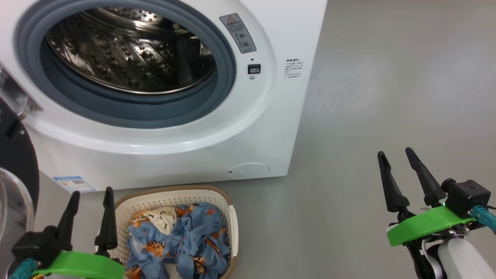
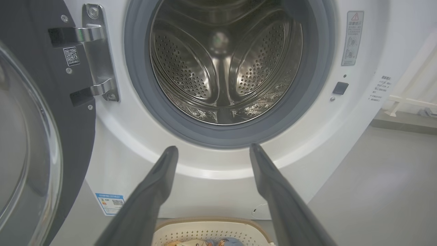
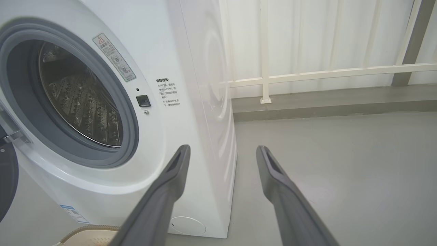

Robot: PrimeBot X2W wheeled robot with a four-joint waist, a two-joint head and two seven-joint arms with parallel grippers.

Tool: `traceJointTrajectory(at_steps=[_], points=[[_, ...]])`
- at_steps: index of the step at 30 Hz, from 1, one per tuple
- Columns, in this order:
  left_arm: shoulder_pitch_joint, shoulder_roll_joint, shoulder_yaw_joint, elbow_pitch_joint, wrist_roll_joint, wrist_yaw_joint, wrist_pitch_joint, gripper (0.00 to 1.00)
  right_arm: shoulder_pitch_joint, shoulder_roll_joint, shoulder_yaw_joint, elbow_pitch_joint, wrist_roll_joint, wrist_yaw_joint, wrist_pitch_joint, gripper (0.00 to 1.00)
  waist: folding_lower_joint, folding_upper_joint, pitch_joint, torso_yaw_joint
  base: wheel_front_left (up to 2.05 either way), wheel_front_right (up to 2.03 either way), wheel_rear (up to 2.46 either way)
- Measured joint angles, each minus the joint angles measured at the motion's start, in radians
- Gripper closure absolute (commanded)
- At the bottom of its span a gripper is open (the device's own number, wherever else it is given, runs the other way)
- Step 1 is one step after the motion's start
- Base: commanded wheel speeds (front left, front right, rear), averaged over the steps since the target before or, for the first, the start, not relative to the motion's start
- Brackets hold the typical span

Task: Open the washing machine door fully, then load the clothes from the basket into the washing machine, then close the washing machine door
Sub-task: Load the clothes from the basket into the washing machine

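Observation:
The white washing machine [image 1: 248, 128] stands ahead with its steel drum [image 2: 225, 65] showing nothing inside. Its black door [image 2: 44, 136] with the clear glass bowl hangs swung open on the left, on a metal hinge [image 2: 99, 54]. On the floor before the machine sits the cream basket [image 1: 228, 217], holding crumpled blue clothes [image 1: 193, 240] with orange figures and a white patch. My left gripper [image 1: 92, 195] hovers open just left of the basket, nothing between its fingers. Off to the right over bare floor, my right gripper [image 1: 395, 153] is open too, holding nothing.
Grey floor [image 1: 387, 97] spreads to the right of the machine. In the right wrist view a white railing [image 3: 327, 73] and pale curtains run along a raised ledge behind the machine's right side.

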Motion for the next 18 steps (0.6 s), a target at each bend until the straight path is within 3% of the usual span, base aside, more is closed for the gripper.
traceJointTrajectory(at_steps=[11,18], points=[[-0.054,0.000,-0.025,0.038,0.000,-0.002,0.012,0.00,-0.025,0.026,-0.003,-0.009,-0.021,0.000,0.000,0.00,0.0001,0.0000,0.079,-0.020,0.00,0.00,0.00],[-0.095,0.000,-0.053,0.099,0.001,-0.035,0.035,0.00,-0.057,0.036,-0.009,-0.018,-0.029,0.000,0.000,0.00,0.0001,0.0000,0.137,-0.031,0.00,0.00,0.00]])
